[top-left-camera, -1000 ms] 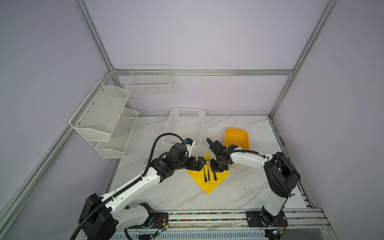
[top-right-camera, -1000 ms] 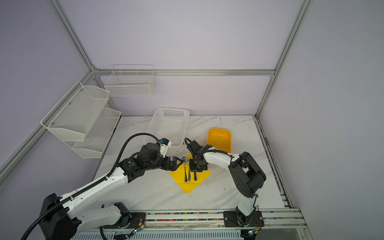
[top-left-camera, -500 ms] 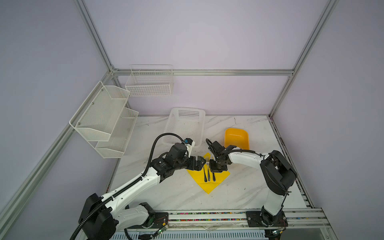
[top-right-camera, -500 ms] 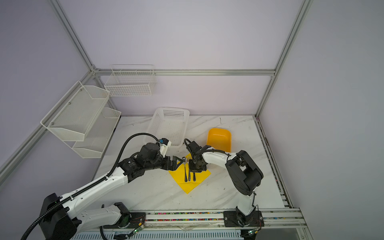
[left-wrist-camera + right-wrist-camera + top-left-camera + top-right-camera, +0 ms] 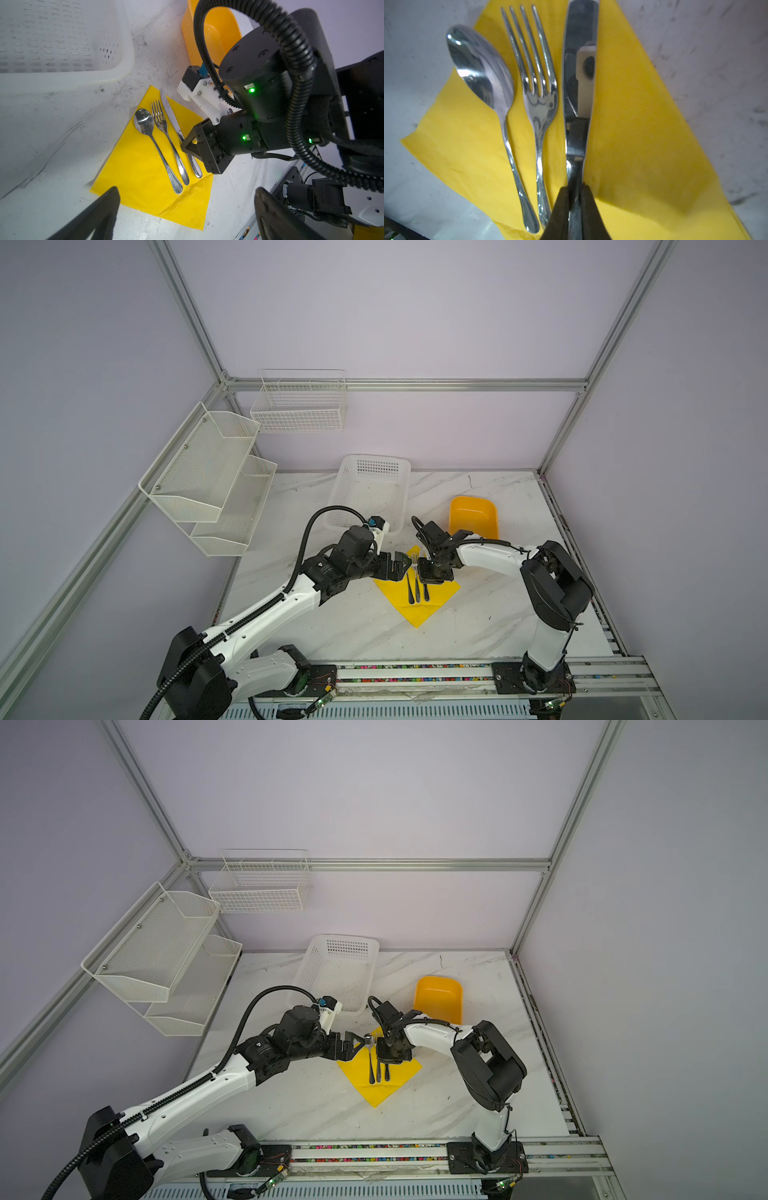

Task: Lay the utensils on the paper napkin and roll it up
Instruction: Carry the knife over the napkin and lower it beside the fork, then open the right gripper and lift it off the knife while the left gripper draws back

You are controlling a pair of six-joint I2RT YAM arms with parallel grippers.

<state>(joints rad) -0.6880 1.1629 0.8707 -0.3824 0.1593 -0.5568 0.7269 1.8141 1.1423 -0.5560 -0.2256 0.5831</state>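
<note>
Over the last second our right hand (image 5: 574, 193) has edged the knife (image 5: 170, 113) in beside the fork (image 5: 161, 121) and spoon (image 5: 144, 122). All three pieces now lie side by side on the paper napkin (image 5: 141, 166), which sits flat on the surface (image 5: 353, 626). That hand is still pinched on the knife's handle. Our left hand (image 5: 397, 567) hovers at the napkin's corner on its own side, fingers spread wide and holding nothing. We judge placing nearly finished: letting go comes next, then rolling.
</note>
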